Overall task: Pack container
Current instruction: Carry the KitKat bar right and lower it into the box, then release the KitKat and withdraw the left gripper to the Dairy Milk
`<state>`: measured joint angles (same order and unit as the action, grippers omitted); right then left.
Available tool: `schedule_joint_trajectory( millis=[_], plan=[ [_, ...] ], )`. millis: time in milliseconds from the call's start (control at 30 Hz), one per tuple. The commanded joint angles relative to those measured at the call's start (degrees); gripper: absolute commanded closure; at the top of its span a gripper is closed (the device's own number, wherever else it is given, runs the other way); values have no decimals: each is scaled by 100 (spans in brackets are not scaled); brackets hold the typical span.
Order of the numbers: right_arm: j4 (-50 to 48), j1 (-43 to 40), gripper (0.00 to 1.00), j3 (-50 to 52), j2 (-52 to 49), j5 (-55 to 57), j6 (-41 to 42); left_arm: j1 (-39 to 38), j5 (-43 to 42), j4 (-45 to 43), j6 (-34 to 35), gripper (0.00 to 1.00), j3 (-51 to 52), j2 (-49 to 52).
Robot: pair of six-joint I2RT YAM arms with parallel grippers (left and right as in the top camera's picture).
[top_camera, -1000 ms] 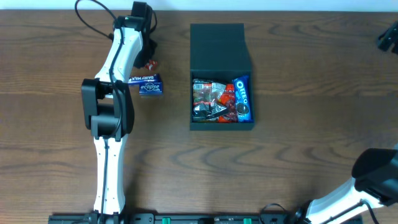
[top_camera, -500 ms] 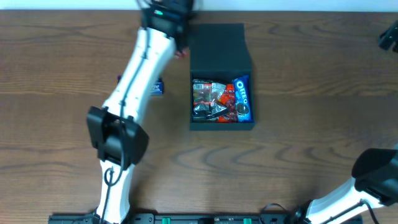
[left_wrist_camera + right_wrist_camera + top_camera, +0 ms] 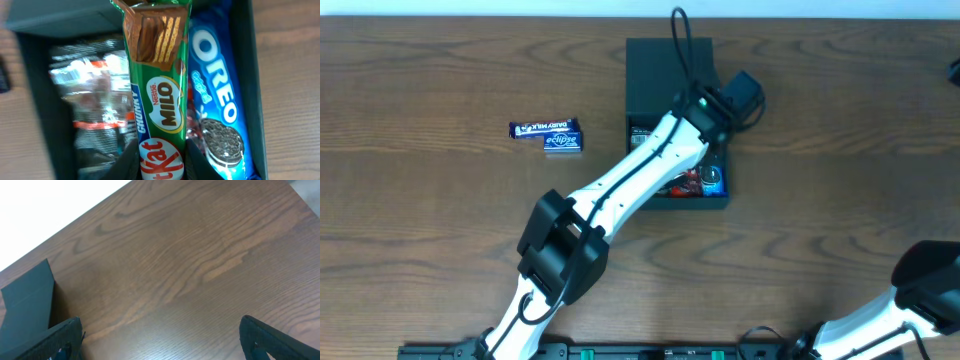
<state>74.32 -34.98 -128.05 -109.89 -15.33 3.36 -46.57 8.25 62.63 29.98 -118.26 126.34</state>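
The container (image 3: pixel 668 70) is a dark square box with its flap lid open toward the far side. It also shows in the left wrist view (image 3: pixel 246 75) and, as a lid corner, in the right wrist view (image 3: pixel 27 300). My left gripper (image 3: pixel 716 124) hangs over the box's right half. In its wrist view the left gripper (image 3: pixel 161 161) is shut on a green KitKat Milo Chunky bar (image 3: pixel 159 75), held lengthwise above the contents. A blue Oreo packet (image 3: pixel 215 110) lies in the box just right of the bar. My right gripper (image 3: pixel 160 335) is wide open and empty over bare table.
Silver and red snack wrappers (image 3: pixel 90 100) fill the box's left part. Two blue packets lie on the table at far left: a Dairy Milk bar (image 3: pixel 546 128) and a smaller packet (image 3: pixel 563 143). The right gripper (image 3: pixel 954 72) shows at the overhead view's right edge.
My left arm has swung from the far left of the table rightward over the box, carrying the bar with it. The right arm has barely moved.
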Motion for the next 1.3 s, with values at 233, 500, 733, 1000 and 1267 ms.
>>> schedule_joint_trajectory(
  millis=[233, 500, 733, 1000, 1267],
  plan=[
    [-7, -35, 1, 39, -39, -168, -85, -24, -789, -750, -59, 90, 638, -2],
    [7, -35, 1, 39, -39, -168, -83, -24, -772, -879, 85, 88, 647, 0],
    [4, -35, 1, 39, -39, -168, -83, -24, -767, -879, 693, 89, 857, 2],
    [7, -35, 1, 39, -37, -170, -79, -24, -763, -1073, 839, 83, 1054, 2],
    [9, -35, 1, 39, -39, -229, -63, -11, -769, -1021, 503, 41, 962, -39]
  ],
)
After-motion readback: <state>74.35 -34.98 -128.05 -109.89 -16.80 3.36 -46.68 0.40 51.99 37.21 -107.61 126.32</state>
